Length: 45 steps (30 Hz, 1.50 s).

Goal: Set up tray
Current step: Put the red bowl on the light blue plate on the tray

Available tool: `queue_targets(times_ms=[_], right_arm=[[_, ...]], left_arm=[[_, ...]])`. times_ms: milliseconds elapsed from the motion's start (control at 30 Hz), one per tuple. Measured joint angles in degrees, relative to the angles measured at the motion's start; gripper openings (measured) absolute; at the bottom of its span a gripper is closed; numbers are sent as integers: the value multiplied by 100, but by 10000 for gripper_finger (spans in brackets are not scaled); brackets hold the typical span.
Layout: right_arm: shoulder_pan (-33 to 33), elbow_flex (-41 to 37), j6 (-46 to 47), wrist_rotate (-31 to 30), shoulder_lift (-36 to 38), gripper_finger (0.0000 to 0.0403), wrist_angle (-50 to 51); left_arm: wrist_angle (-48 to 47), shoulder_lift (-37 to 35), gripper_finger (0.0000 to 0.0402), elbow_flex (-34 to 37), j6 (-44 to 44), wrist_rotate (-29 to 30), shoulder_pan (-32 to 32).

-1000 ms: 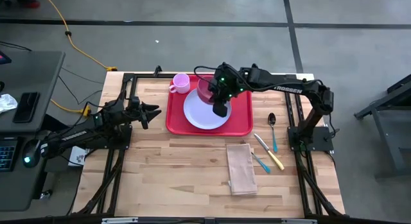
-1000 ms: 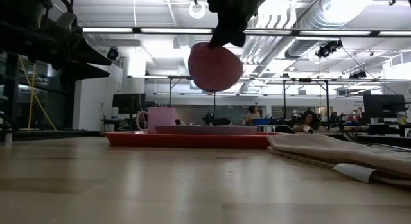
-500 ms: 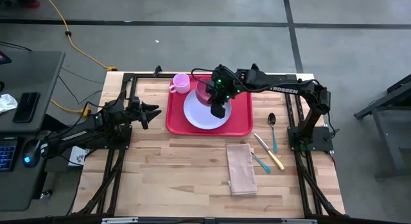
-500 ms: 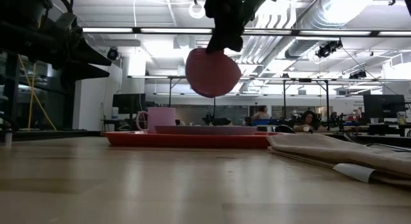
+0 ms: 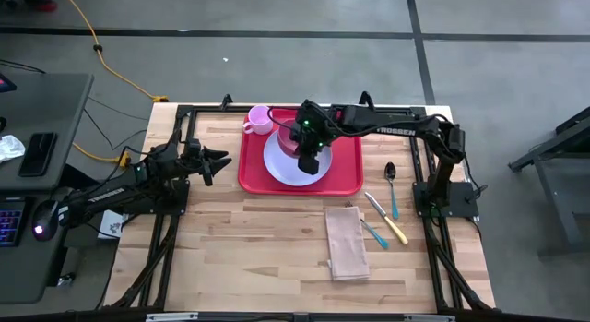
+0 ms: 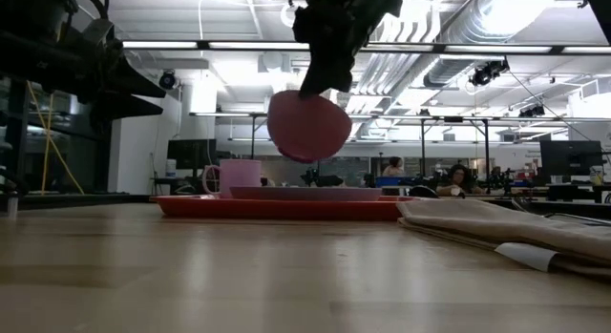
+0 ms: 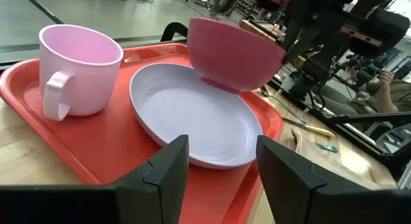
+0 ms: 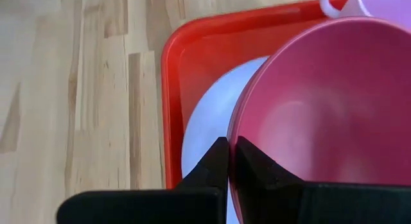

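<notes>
— Two dishes sit on the tray [image 5: 348, 177] from above, right?
— Yes. High view: the red tray lies at the table's far middle, carrying a lavender plate [image 5: 281, 167] and a pink mug [image 5: 259, 119] at its corner. My right gripper [image 5: 305, 147] hangs over the plate, pinched on a pink bowl [image 5: 293, 140]. My left gripper [image 5: 218, 161] waits beside the tray, half open, holding nothing.
— And low down?
— Low view: the bowl [image 6: 307, 126] hangs tilted in the air above the tray [image 6: 277, 207], clear of it.
— Left wrist?
— Mug [image 7: 76, 68] upright and plate [image 7: 192, 116] both empty.
— Right wrist?
— My fingers [image 8: 212, 163] clamp the bowl's [image 8: 321, 115] rim; it looks empty.
</notes>
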<state>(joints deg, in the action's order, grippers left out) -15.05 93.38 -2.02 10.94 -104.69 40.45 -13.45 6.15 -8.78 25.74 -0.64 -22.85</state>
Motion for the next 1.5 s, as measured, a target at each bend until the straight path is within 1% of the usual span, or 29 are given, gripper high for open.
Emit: queue_targets(times_ms=[133, 400, 733, 1000, 1267, 1400, 1500], right_arm=[[0, 0, 0, 118, -2, 0, -64], [1, -2, 0, 126, -4, 0, -24], [9, -438, 48, 121, -9, 0, -222], [11, -435, -48, 58, -161, 0, -333], [160, -435, -219, -205, -492, 0, -312], [237, -435, -328, -545, -524, 0, -307], [276, -435, -402, -688, -524, 0, -309]], left_arm=[[2, 0, 211, 0, 0, 0, -1], [4, 0, 211, 0, -31, 0, 0], [4, 0, 211, 0, -44, 0, -2], [8, 0, 211, 0, -42, -8, -2], [13, -1, 211, 0, -42, -71, -1], [11, 0, 211, 0, -42, -74, -2], [6, -2, 211, 0, -42, -76, -2]])
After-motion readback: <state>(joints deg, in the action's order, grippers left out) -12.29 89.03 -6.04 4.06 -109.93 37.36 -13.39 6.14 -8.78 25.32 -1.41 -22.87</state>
